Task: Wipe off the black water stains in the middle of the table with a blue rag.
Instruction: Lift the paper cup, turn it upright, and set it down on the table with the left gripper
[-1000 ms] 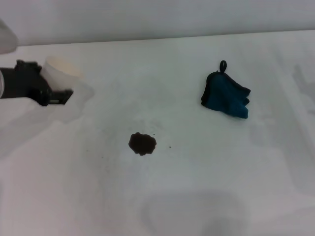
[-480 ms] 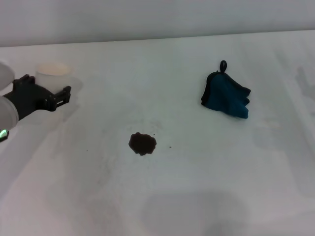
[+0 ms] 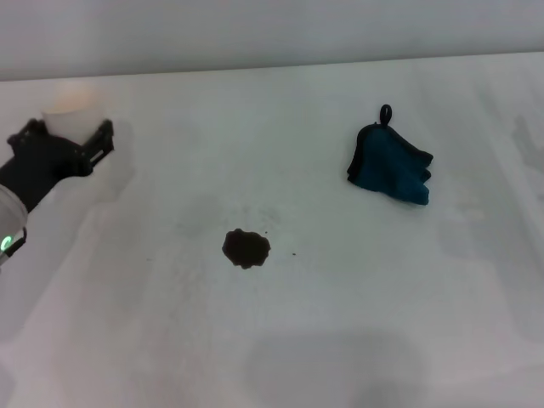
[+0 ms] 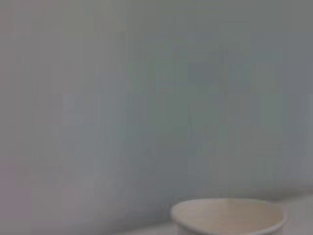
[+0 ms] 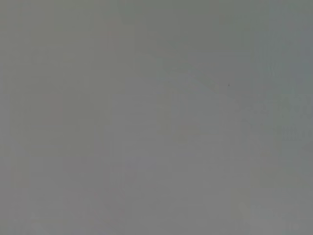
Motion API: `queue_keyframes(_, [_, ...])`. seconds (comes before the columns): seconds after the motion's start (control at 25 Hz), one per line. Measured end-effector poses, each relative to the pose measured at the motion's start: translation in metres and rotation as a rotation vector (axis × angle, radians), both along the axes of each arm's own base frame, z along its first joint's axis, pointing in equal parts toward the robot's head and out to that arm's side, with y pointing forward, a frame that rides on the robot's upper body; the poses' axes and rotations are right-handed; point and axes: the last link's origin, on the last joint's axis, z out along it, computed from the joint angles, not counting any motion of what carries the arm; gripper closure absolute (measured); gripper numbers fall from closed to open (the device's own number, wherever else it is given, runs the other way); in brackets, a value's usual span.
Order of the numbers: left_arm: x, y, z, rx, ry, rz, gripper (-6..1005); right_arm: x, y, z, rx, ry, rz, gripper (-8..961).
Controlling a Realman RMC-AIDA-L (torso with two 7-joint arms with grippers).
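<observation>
We see a white surface (image 3: 340,331) from above, and we use the stain (image 3: 246,248) at its middle as our landmark. The stain is a small dark blotch with a few specks beside it, and nothing touches it. The rag (image 3: 389,163), teal-blue and bunched, with a small black loop at its far corner, lies well apart from the stain, to the right and farther back. The left tool (image 3: 75,136) sits far to the left of the stain and farther back, with a white cup (image 3: 72,112) between its dark fingers; the fingers look spread about as wide as the cup, but we cannot tell whether they grip it or only stand round it. A second ago this tool held the cup tilted and nearer the stain; since then it has swung away to the left and back, and the cup now looks upright. We judge that the cup is being put aside, so wiping has not begun: the rag is still untouched. The right tool is out of sight, and its wrist view shows only blank grey.
</observation>
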Motion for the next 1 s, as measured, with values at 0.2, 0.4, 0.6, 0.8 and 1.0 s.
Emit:
queue_keyframes(0.2, [-0.014,-0.004,-0.001,0.058,0.032,-0.013,223,0.0,0.0,0.0,0.0,-0.001,0.0,146])
queue_keyframes(0.4, [-0.024,-0.006,-0.005,0.044,0.046,0.018,222,0.0,0.0,0.0,0.0,-0.001,0.0,146])
queue_keyframes(0.6, [-0.027,-0.009,-0.009,0.028,0.08,0.013,220,0.002,0.0,-0.001,-0.007,0.001,-0.012,146])
queue_keyframes(0.8, [-0.031,-0.012,-0.01,0.02,0.085,0.023,216,0.003,-0.001,-0.001,-0.008,0.003,-0.016,146])
queue_keyframes(1.0, [-0.034,-0.018,-0.013,0.001,0.097,0.023,217,0.004,-0.003,-0.001,-0.008,0.002,-0.022,147])
